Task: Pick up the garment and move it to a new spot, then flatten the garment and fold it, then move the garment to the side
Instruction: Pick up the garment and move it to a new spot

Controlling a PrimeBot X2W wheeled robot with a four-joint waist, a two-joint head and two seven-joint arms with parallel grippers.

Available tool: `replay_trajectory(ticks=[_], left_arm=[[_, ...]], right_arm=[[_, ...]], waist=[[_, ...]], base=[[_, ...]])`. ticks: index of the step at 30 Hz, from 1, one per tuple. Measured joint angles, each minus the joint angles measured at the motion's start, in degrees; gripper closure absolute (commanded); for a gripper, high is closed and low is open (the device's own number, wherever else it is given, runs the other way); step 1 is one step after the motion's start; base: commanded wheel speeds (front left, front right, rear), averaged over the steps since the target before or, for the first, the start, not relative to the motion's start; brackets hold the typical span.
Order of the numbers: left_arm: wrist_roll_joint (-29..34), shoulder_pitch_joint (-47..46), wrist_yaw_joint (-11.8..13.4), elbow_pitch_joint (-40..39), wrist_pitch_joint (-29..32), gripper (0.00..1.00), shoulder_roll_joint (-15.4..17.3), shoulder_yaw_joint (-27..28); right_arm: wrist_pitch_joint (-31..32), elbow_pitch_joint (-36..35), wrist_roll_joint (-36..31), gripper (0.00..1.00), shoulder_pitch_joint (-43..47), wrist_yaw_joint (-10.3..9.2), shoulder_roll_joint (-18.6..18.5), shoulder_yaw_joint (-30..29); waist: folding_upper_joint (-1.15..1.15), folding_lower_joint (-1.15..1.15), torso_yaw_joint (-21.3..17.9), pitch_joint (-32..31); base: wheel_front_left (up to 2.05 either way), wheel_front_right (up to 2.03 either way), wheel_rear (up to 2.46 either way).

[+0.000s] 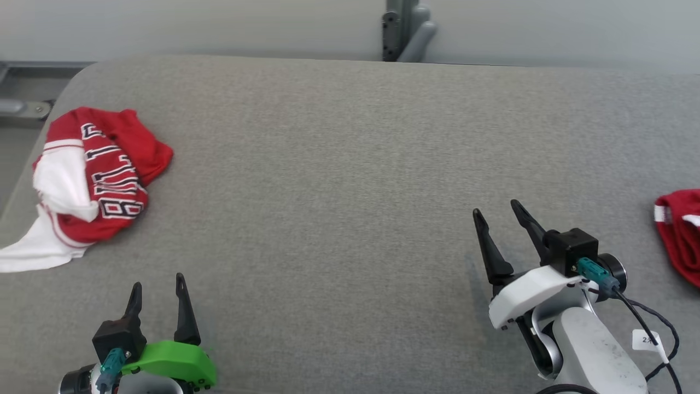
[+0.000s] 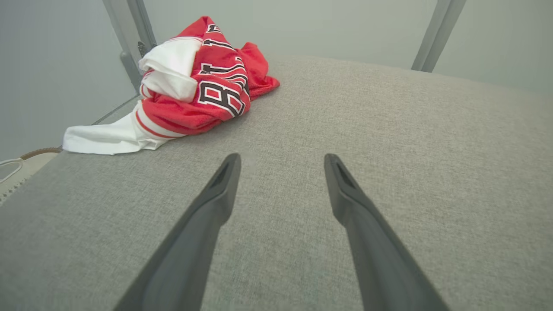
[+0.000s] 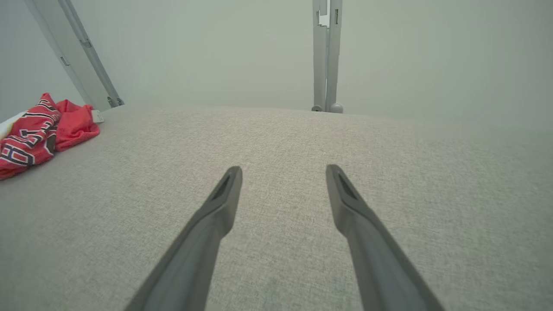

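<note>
The garment is a red and white jersey with black lettering, crumpled in a heap at the left edge of the grey table; a white part trails toward the near left. The left wrist view has the garment at upper left, and the right wrist view has the garment far left. My left gripper sits open at the lower left, a short way nearer than the heap, nothing between its fingers. Open and empty too, my right gripper hovers at the lower right, far from the jersey, its fingers over bare cloth.
A second red and white cloth lies at the table's right edge, partly cut off. A grey metal post stands behind the far edge. The table's left corner is rounded and the heap lies close to that edge.
</note>
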Motion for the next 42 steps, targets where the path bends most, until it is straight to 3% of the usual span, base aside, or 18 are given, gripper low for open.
replay_trajectory(ticks=[11, 18, 25, 34, 42], left_arm=[[-3.50, 1.74, 0.71, 0.90, 0.01, 0.00, 0.03, 0.81], [-7.15, 2.07, -0.69, 1.44, 0.01, 0.00, 0.04, 1.33], [-5.88, -7.34, -4.95, 6.89, 0.03, 0.00, 0.73, 5.06], [-5.52, -26.30, -8.61, 21.27, 0.01, 0.00, 8.72, 9.65], [-8.37, -35.56, -9.65, 30.87, 0.03, 0.00, 14.48, 11.18]], right_arm=[[0.00, 2.10, 1.45, 0.00, -1.37, 0.00, -0.70, 4.72], [0.00, 2.02, 1.75, 0.00, -1.91, 0.00, -1.83, 5.47], [0.00, -0.47, 1.20, 0.00, -4.07, 0.00, -4.90, 6.93], [0.00, -5.77, 0.76, 0.00, -7.26, 0.00, -8.96, 7.78], [-0.01, -7.97, 0.77, 0.00, -7.25, 0.00, -10.10, 5.76]], waist=[[0.00, 0.00, 12.31, 1.41], [0.00, 0.00, 15.93, 2.86], [0.00, 0.00, 14.63, 5.78], [0.00, 0.01, 9.27, 12.25], [0.00, 0.01, 2.97, 17.27]], base=[[0.00, 0.00, 0.00], [0.00, 0.00, 0.00], [0.00, 0.00, 0.00], [0.00, 0.00, 0.00], [0.00, 0.00, 0.00]])
